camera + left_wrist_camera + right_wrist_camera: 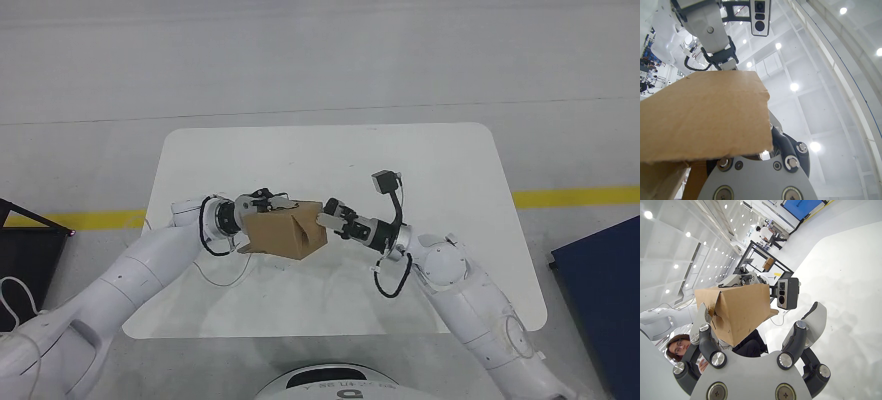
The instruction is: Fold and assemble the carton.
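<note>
A brown carton (285, 236), partly folded with a torn flap, hangs above the middle of the white table (440, 170), held up between both arms. My left gripper (264, 203) is shut on the carton's left end, and one panel (704, 117) covers most of that gripper in the left wrist view. My right gripper (334, 215) is at the carton's right end. It stands open in the right wrist view, where the gripper (761, 311) has the carton (740, 313) resting against one finger (701, 315) while the other finger (815, 311) is free.
The tabletop has free room on all sides of the carton. A black frame (25, 235) stands on the floor to the left. A dark blue panel (600, 275) lies on the floor to the right.
</note>
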Motion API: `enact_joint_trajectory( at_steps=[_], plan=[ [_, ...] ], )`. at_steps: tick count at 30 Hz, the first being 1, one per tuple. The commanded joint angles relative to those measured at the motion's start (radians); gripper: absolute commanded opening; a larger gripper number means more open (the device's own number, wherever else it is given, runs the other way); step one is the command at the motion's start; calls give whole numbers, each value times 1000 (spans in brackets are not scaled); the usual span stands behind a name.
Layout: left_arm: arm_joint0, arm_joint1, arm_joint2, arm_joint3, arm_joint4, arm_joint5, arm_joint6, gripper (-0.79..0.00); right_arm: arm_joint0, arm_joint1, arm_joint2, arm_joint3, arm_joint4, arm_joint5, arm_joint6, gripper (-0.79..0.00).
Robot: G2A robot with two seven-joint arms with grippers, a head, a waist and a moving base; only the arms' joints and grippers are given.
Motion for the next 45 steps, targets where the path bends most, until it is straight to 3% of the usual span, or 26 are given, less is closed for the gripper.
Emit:
enact_joint_trajectory(
  at_steps=[1, 24, 38, 45],
  plan=[
    [-2, 0, 3, 3, 0, -2, -2, -785, -1, 0, 0, -2, -2, -1, -8, 0],
    [-12, -6, 9, 18, 18, -13, -13, -785, -7, 7, -21, -28, -122, 69, -45, 0],
    [-7, -10, -31, 25, 99, 1, 1, -785, -12, 4, -44, -51, -232, 139, -131, 0],
    [4, -13, -52, 14, 103, 0, 0, -785, -20, 6, -37, -56, -222, 121, -144, 0]
  ],
)
